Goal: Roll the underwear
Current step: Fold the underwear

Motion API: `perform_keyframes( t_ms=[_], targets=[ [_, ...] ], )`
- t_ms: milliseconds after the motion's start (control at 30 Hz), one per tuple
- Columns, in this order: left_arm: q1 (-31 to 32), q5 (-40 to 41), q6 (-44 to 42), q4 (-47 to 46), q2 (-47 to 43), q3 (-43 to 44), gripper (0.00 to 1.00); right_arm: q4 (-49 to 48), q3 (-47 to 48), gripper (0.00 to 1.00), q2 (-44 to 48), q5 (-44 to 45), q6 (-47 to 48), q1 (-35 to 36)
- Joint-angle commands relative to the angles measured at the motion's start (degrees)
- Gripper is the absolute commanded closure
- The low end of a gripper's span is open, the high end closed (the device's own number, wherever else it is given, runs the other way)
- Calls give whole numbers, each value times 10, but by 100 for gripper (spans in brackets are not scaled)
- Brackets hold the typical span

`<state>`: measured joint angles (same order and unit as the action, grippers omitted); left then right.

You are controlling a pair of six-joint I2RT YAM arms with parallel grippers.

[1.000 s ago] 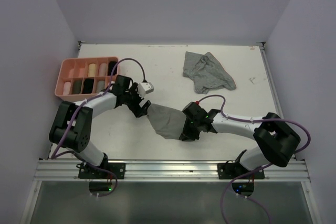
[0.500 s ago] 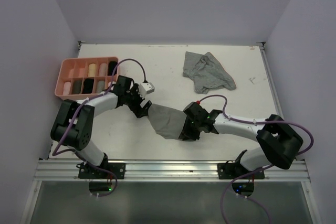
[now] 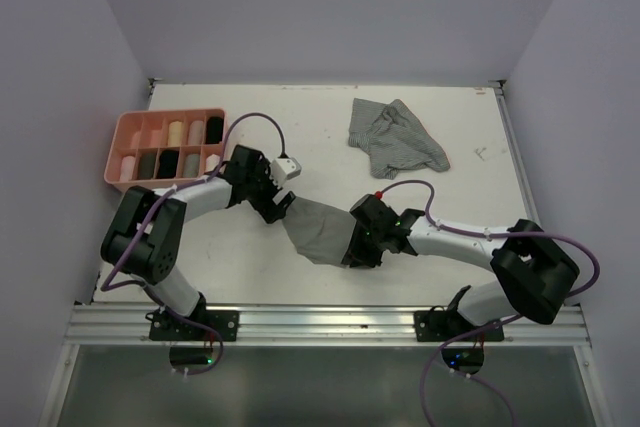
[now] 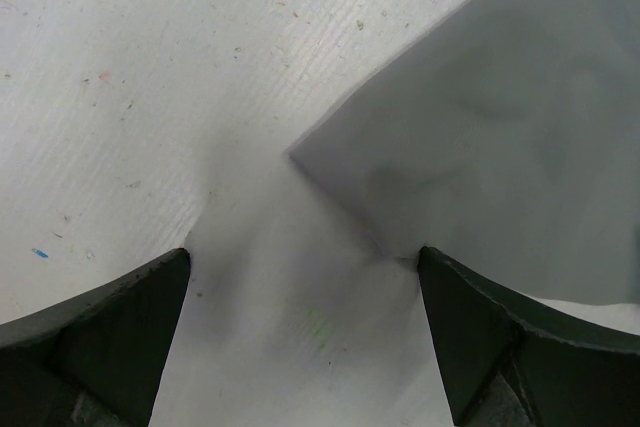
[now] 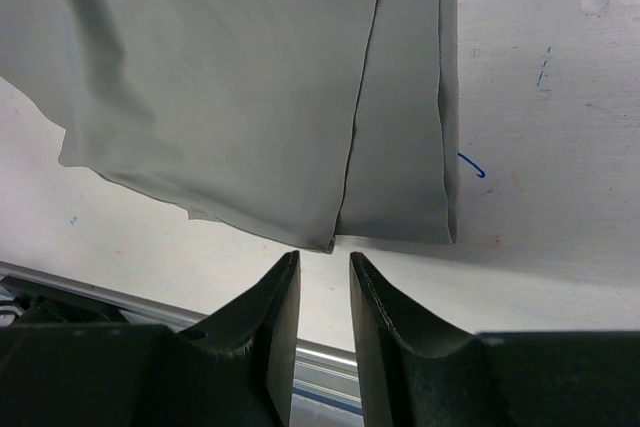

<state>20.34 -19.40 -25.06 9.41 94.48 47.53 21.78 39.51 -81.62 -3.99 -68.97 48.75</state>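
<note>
While the dark grey underwear (image 3: 318, 230) lies flat and folded at the centre of the table (image 3: 300, 112) in the top view, the left gripper (image 3: 278, 207) is at its upper-left corner and the right gripper (image 3: 352, 247) at its lower-right edge. In the left wrist view, the left gripper (image 4: 303, 262) has its fingers (image 4: 100, 317) spread wide and grips nothing; the garment's corner (image 4: 480, 117) fills the upper right of the frame, and its edge reaches the tip of the right-hand finger. In the right wrist view, the right gripper (image 5: 322, 267) has its fingers (image 5: 250, 337) drawn almost together, a narrow slit between them and no cloth in it; the folded layers (image 5: 230, 77) end just above the tips. A grey striped garment (image 3: 395, 137) lies crumpled at the upper right of the top view, well apart from both arms. A pink tray (image 3: 170, 114) sits at the upper left, rolled bundles (image 3: 175, 133) in its compartments.
</note>
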Motion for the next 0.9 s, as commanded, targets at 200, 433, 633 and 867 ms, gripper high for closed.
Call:
perform_keyframes(
  t_ms=[200, 433, 633, 867],
  targets=[
    [2, 53, 5, 17, 21, -4, 0, -28, -6, 71, 3, 14, -5, 3],
    [2, 53, 6, 18, 20, -6, 0, -28, 7, 74, -34, 17, -5, 12],
    [2, 56, -1, 21, 19, -7, 0, -21, 9, 89, -34, 29, -6, 13],
    [2, 57, -6, 26, 24, -3, 0, 12, 8, 100, 6, 53, -6, 13]
  ],
)
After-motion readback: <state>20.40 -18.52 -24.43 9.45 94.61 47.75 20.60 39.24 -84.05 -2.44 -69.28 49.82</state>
